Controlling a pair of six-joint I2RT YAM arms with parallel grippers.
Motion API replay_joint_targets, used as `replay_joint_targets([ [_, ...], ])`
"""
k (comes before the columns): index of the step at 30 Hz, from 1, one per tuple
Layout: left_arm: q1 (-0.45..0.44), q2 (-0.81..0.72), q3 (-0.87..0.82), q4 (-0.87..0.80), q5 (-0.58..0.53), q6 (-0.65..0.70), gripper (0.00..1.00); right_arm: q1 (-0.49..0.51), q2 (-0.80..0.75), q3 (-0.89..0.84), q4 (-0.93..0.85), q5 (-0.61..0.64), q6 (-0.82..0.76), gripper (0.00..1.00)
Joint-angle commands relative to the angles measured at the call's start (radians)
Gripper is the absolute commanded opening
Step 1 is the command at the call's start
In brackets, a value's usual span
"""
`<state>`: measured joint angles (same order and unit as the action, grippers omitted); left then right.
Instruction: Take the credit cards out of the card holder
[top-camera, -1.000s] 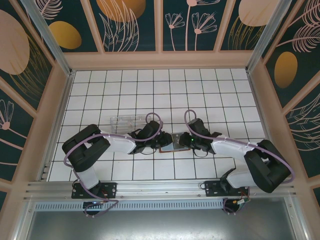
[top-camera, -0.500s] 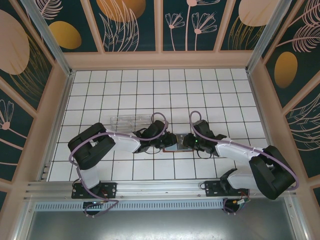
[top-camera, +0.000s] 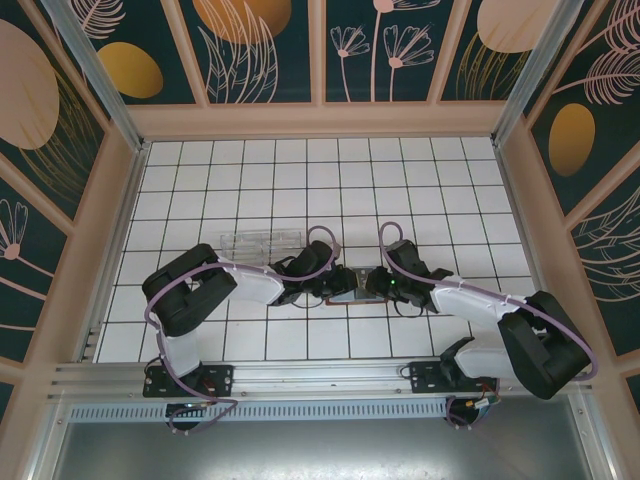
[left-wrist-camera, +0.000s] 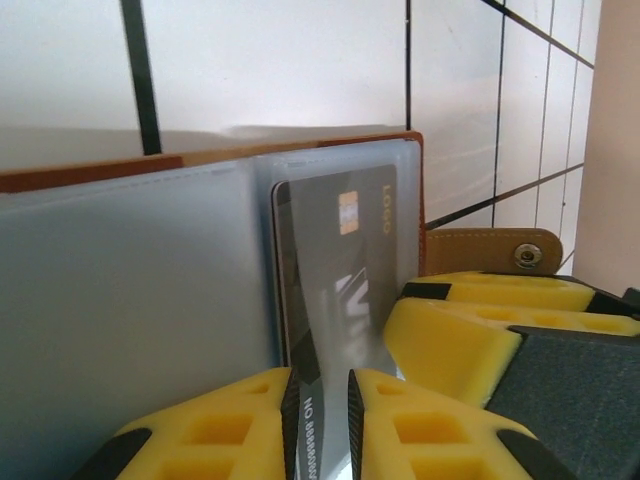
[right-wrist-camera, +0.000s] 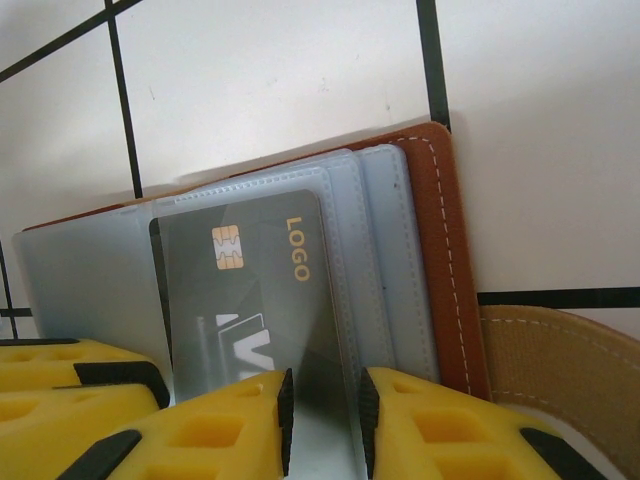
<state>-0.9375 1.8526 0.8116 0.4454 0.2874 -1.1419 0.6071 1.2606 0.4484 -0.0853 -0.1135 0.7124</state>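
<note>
Card holder (top-camera: 341, 285) lies open on the white-tiled counter (top-camera: 420, 180), a little toward 6 o'clock from the middle, with its brown cover down and its blue-grey sleeves up. The left gripper (top-camera: 322, 283) meets it from 9 o'clock and the right gripper (top-camera: 368, 284) from 3 o'clock.

In the left wrist view, the left jaws are closed to a thin slit on the lower edge of a dark credit card (left-wrist-camera: 340, 270) that sits in a clear sleeve. In the right wrist view, the right jaws are likewise drawn almost together over that sleeve. Whether they pinch the card itself or only the plastic cannot be told.

A tan snap strap (right-wrist-camera: 540, 360) sticks out toward 4 o'clock of the card holder in the right wrist view. A clear plastic box (top-camera: 262, 241) sits at 10 o'clock of it, apart.
</note>
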Motion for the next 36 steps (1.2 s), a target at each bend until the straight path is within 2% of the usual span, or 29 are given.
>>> replay_joint_targets([
  [1,-0.004,0.016,0.004,0.044,0.019,0.002,0.24,-0.003,0.023,-0.025,-0.042,-0.009,0.001,0.28],
  [13,-0.005,0.011,0.007,-0.051,-0.027,-0.002,0.23,-0.001,0.022,-0.027,-0.042,-0.008,0.003,0.28],
  [25,-0.005,0.022,0.017,-0.046,-0.013,0.004,0.23,0.002,0.025,-0.025,-0.042,-0.006,0.005,0.28],
  [36,-0.004,0.011,0.027,-0.117,-0.051,0.011,0.22,0.003,0.028,-0.022,-0.041,-0.006,0.005,0.28],
])
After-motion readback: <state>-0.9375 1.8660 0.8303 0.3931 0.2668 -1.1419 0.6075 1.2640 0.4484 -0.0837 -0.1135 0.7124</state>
